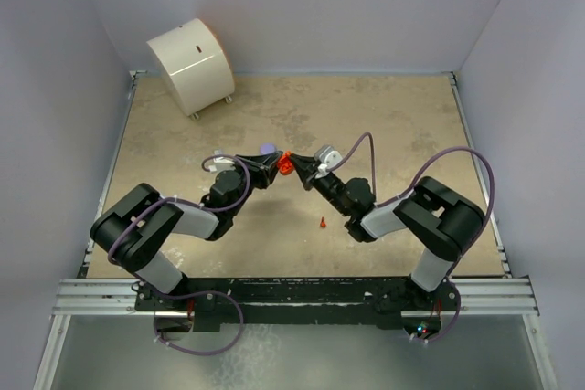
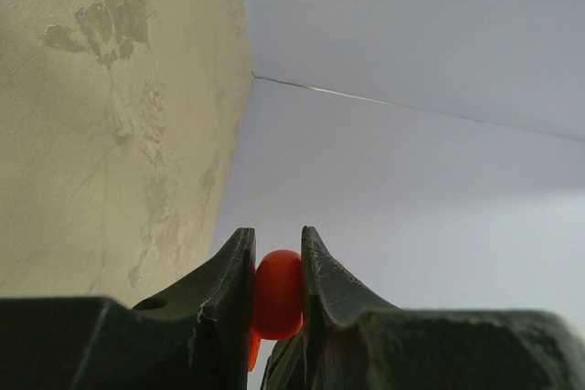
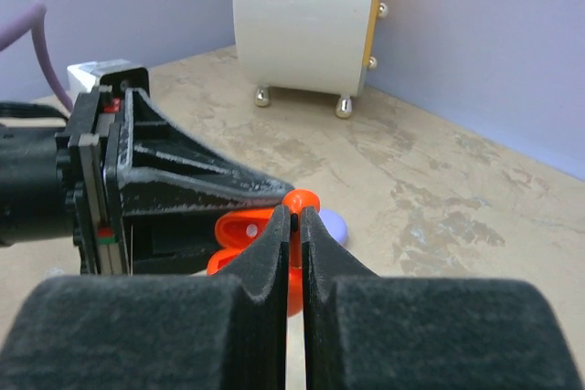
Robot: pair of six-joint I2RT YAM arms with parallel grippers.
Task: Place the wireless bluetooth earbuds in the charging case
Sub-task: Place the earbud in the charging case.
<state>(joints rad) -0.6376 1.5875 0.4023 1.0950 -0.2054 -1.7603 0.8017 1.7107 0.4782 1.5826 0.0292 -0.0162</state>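
The left end effector (image 2: 276, 248) is clamped on the rounded red-orange charging case (image 2: 277, 294) and holds it off the counter (image 1: 393, 125), apparently to present its open side to the other arm. Meeting it tip to tip, the right end effector (image 3: 294, 218) is pinched almost flat on what looks like the stem of a red-orange earbud (image 3: 300, 200), whose head sits right at the case, likely for seating. A second red-orange earbud (image 1: 324, 222) lies loose on the counter.
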